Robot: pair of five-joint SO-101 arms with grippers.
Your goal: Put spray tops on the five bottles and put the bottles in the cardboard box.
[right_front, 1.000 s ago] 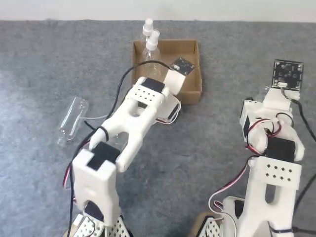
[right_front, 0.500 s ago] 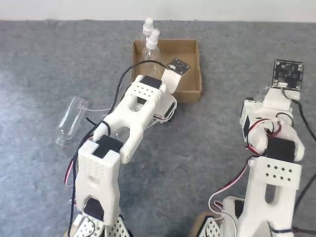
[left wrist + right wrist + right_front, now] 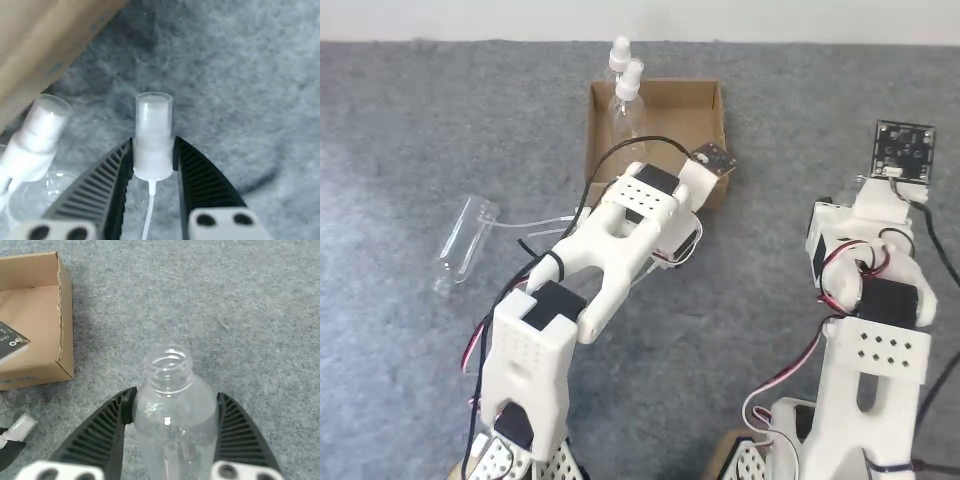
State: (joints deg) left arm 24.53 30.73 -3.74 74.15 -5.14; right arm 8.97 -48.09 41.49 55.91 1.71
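Left gripper (image 3: 152, 144) clamps one spray top (image 3: 152, 117); right gripper (image 3: 175, 396) clamps one open bottle (image 3: 172, 422). Box (image 3: 692, 112) holds two capped bottles (image 3: 628, 95); one lying bottle (image 3: 463, 240) well apart.

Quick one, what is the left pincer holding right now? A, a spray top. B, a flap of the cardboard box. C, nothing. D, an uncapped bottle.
A: in the left wrist view the left pincer is closed on a white spray top, its tube hanging below; the uncapped bottle sits in the right pincer.
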